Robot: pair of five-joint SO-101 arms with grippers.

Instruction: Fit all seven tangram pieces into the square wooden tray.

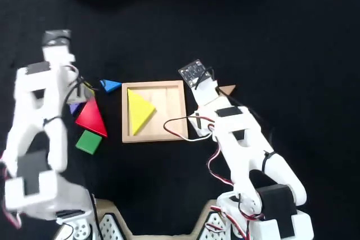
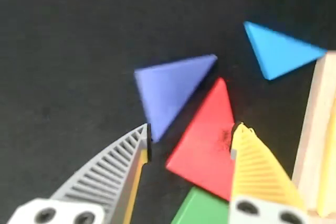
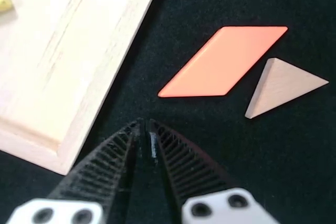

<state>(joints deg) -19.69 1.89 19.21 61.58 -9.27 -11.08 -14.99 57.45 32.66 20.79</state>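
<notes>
Black tabletop (image 1: 292, 43) | square wooden tray (image 1: 170, 112) central | yellow triangle (image 1: 139, 111) inside

place: probably robotics lab | cue: black-clothed table (image 1: 281, 37), bench-mounted arms (image 1: 242, 150)

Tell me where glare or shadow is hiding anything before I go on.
High view: the left arm glares white, yet the yellow triangle in the tray reads clearly. Left wrist view: the red triangle is evenly lit, no hard shadows. Right wrist view: the tray washes nearly white; the orange parallelogram and wooden triangle show plainly.
</notes>
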